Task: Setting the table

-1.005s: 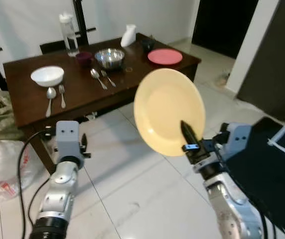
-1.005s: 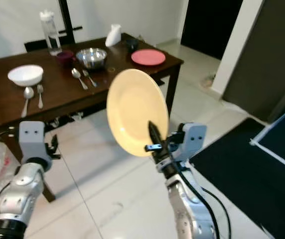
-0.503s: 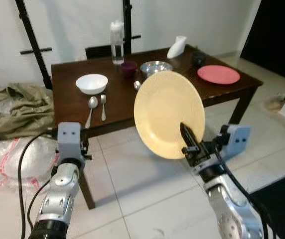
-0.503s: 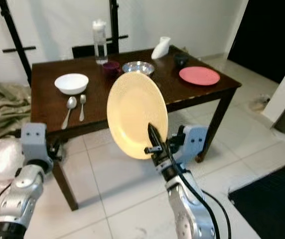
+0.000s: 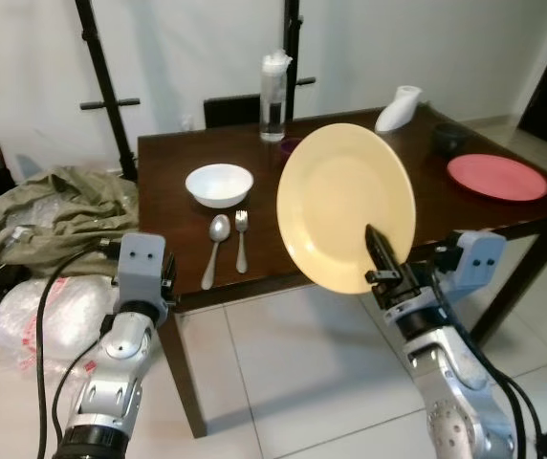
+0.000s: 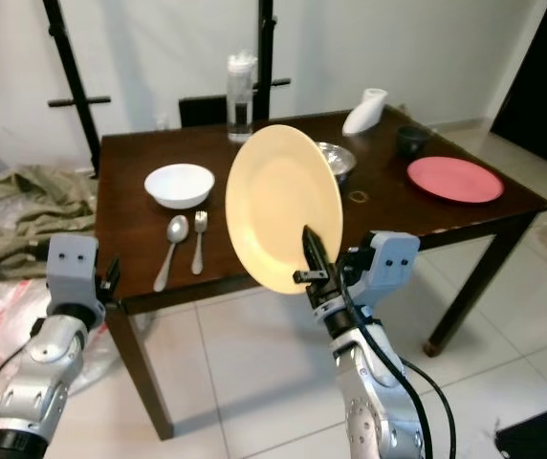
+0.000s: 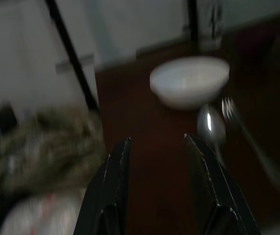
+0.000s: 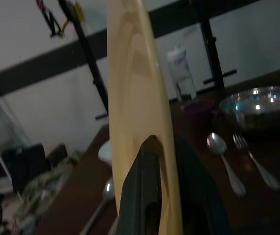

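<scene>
No brand, label or writing can be read on anything here. The right gripper (image 5: 379, 256) is clamped on the lower rim of the yellow plate (image 5: 346, 207), one black finger on each face, holding it upright on edge in front of the dark wooden table (image 5: 417, 158). Beyond the plate, on the table, stand a steel bowl (image 8: 257, 105) with a spoon (image 8: 222, 154) and fork (image 8: 251, 157) beside it; to the gripper's right lies a red plate (image 5: 497, 177) near the table's right end, with a white vase (image 5: 398, 107) standing upright behind it.

The left gripper (image 7: 157, 164) is held at the table's near edge with its fingers apart, nothing between them. Ahead of it sit a white bowl (image 5: 219, 184), another spoon (image 5: 215, 243) and fork (image 5: 240, 237) (side by side, just apart). Open tabletop lies between that setting and the yellow plate. A clear bottle (image 5: 273, 84) stands at the far edge
</scene>
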Motion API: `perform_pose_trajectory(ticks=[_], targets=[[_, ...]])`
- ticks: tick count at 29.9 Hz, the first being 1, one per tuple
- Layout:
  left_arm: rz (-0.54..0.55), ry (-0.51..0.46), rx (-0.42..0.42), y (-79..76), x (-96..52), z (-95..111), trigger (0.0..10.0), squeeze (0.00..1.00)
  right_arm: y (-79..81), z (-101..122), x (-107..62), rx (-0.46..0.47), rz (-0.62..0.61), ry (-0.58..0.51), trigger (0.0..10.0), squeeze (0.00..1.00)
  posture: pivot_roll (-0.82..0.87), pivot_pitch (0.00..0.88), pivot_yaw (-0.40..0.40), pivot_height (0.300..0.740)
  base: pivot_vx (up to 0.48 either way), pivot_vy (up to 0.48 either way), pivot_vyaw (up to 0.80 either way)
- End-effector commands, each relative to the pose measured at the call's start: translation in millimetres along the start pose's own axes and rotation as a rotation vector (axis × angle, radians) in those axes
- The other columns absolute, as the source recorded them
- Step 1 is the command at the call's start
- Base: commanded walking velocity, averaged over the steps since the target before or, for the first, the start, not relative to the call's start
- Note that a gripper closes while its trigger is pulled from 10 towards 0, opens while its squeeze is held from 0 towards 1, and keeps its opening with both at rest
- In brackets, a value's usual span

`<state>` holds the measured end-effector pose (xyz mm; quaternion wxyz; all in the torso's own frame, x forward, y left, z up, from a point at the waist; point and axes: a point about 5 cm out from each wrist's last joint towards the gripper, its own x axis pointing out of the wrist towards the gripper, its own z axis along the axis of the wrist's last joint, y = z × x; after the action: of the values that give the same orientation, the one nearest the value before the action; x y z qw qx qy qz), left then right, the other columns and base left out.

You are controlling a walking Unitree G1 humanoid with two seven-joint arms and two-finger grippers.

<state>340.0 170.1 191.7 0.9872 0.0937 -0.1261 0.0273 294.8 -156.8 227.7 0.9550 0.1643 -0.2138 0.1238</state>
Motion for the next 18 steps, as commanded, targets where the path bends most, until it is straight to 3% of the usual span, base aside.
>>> perform_pose_trajectory(ticks=[1,3,5,6,8,18], targets=[[-0.034,-0.084,0.037,-5.0,1.4,16.2,10.0,0.00,-4.7,14.9,1.4,0.051,-0.014,-0.060,10.0,0.00,-0.02,0.048,0.118,0.740,0.480,0.000,0.00],[-0.040,-0.103,0.048,-5.0,2.2,20.1,10.0,0.00,-5.1,16.7,1.9,0.076,-0.014,-0.068,10.0,0.00,-0.02,0.048,0.117,0.740,0.480,0.000,0.00],[-0.051,-0.142,0.078,-5.0,5.9,29.2,10.0,0.00,-2.2,19.2,2.8,0.234,0.016,-0.083,10.0,0.00,-0.01,0.049,0.114,0.740,0.480,0.000,0.00],[-0.051,-0.142,0.078,-5.0,5.9,29.2,10.0,0.00,-2.2,19.2,2.8,0.234,0.016,-0.083,10.0,0.00,-0.01,0.049,0.114,0.740,0.480,0.000,0.00],[-0.064,-0.154,0.106,-5.3,7.5,32.7,10.0,0.00,-0.9,18.0,2.0,0.324,0.033,-0.072,10.0,0.00,-0.01,0.052,0.112,0.740,0.450,0.000,0.00],[-0.056,-0.167,0.206,-0.3,6.7,33.9,10.0,0.00,-16.8,-11.9,-8.4,0.371,-0.068,0.096,10.0,0.00,0.00,0.058,0.112,0.740,0.000,0.000,0.00]])
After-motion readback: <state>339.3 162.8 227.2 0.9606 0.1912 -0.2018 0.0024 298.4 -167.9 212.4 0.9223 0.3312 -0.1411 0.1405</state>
